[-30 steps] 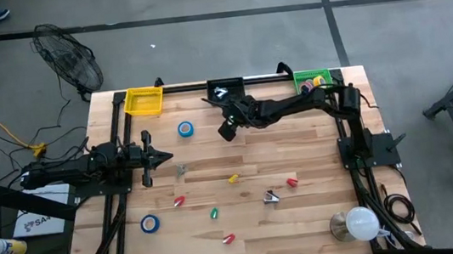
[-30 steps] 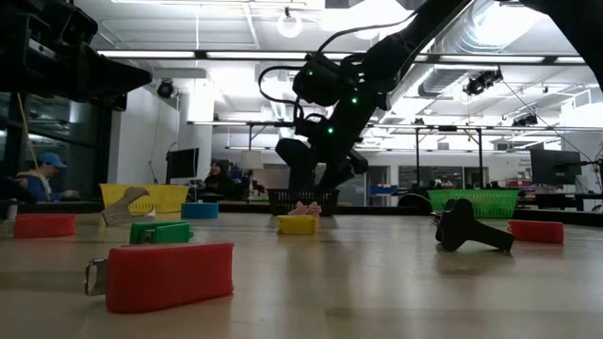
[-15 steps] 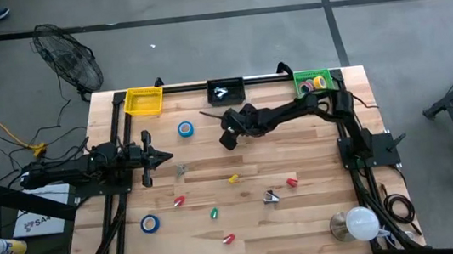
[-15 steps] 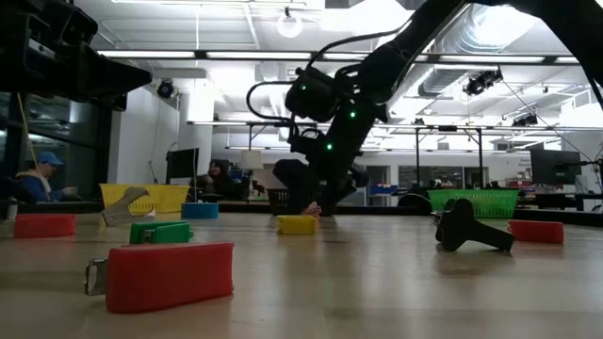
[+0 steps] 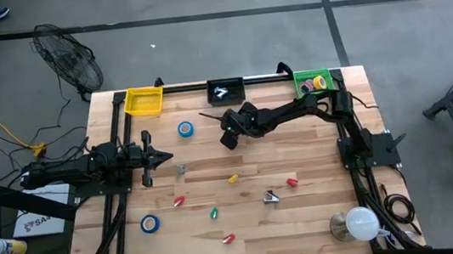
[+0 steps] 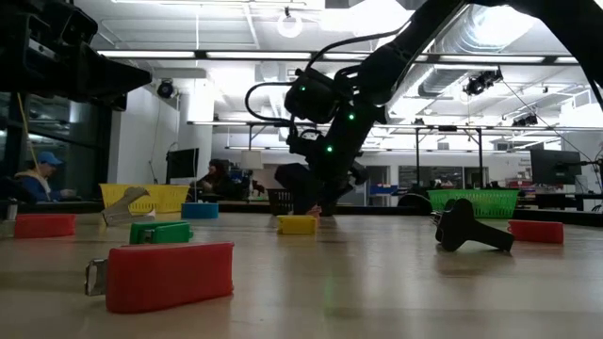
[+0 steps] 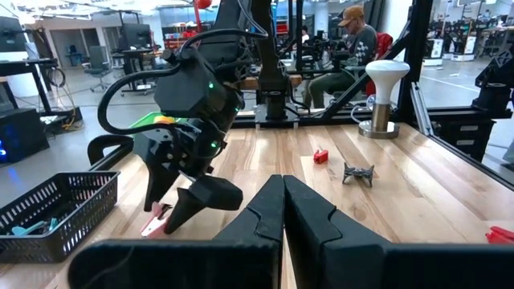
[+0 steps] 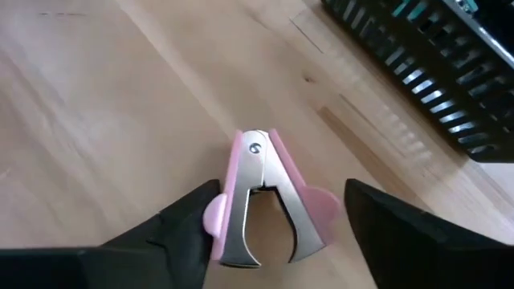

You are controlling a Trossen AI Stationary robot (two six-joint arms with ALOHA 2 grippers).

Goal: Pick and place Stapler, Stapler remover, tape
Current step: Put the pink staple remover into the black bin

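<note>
The pink staple remover (image 8: 265, 197) lies flat on the desk (image 5: 306, 220) just in front of the black basket (image 8: 434, 60), directly between the right gripper (image 8: 273, 213) fingers, which stand wide apart on either side of it — its long axis runs in line with them, hinge end pointing away from the wrist. The right arm reaches from its side across the desk's far middle, wrist pitched down low over the remover; the left gripper (image 5: 164, 157) waits well apart, fingers together — the right is plainly the nearer.

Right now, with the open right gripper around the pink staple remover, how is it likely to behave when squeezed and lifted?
The pink staple remover lies flat between the right gripper's open fingers. It is small, so probably light. Its metal jaws look hinged, so a squeeze may close them rather than meet a stiff body. The rounded pink tabs could slip against the fingers.
</note>
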